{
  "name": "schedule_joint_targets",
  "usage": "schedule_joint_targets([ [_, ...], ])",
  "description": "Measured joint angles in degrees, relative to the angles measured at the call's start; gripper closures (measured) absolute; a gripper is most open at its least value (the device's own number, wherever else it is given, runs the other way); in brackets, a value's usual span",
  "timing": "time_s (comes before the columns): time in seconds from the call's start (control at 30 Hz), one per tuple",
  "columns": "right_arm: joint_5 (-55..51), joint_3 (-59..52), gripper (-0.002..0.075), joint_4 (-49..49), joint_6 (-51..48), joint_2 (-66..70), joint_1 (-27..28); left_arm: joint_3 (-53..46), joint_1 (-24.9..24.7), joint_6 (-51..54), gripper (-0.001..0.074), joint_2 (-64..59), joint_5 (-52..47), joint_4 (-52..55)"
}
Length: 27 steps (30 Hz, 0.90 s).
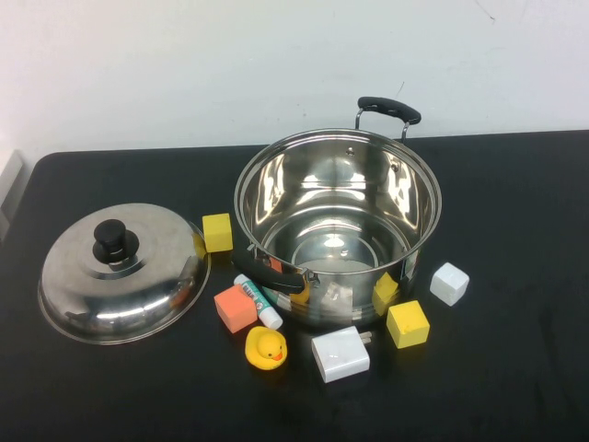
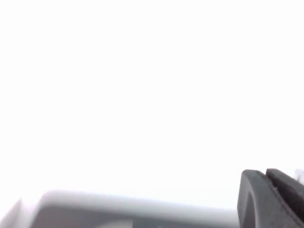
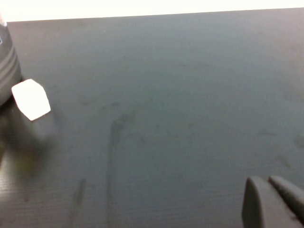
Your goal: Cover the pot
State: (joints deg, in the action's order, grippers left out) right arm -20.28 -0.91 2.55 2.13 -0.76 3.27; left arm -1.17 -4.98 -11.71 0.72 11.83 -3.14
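Observation:
The large shiny steel pot (image 1: 276, 184) stands open at the table's middle, with a black handle at its far side (image 1: 388, 108) and another at its near side. The domed steel lid (image 1: 147, 285) with a black knob (image 1: 115, 241) lies on the table to the pot's left. Neither arm shows in the high view. My left gripper (image 2: 263, 174) is shut and empty, facing a white wall. My right gripper (image 3: 265, 180) is shut and empty, low over bare black table to the right of the pot, whose edge shows in the right wrist view (image 3: 7, 66).
Toys ring the pot's front: a yellow block (image 1: 218, 232), an orange block (image 1: 235, 308), a glue stick (image 1: 258, 301), a rubber duck (image 1: 267, 348), a white box (image 1: 340, 354), a yellow block (image 1: 407, 323) and a white block (image 1: 449, 283), which also shows in the right wrist view (image 3: 31, 99).

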Motion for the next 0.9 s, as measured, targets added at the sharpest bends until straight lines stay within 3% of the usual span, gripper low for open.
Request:
schedule_joint_targets([
  [0.2,0.00,0.00,0.0728,0.00,0.00,0.00,0.00,0.00,0.00,-0.10,0.0736,0.00,18.13,0.00],
  [0.4,0.00,0.00,0.0728,0.00,0.00,0.00,0.00,0.00,0.00,-0.28,0.0736,0.12,28.81,-1.51],
  [0.53,0.00,0.00,0.0728,0.00,0.00,0.00,0.00,0.10,0.00,5.65,0.0736,0.12,28.08,-4.24],
  [0.67,0.00,0.00,0.0728,0.00,0.00,0.00,0.00,4.79,0.00,8.37,0.0736,-0.67,20.63,-6.01],
  [0.77,0.00,0.00,0.0728,0.00,0.00,0.00,0.00,9.96,0.00,11.71,0.0736,-4.94,15.30,-8.37],
  [0.9,0.00,0.00,0.0728,0.00,0.00,0.00,0.00,15.04,0.00,16.41,0.0736,-14.23,15.96,-9.17],
])
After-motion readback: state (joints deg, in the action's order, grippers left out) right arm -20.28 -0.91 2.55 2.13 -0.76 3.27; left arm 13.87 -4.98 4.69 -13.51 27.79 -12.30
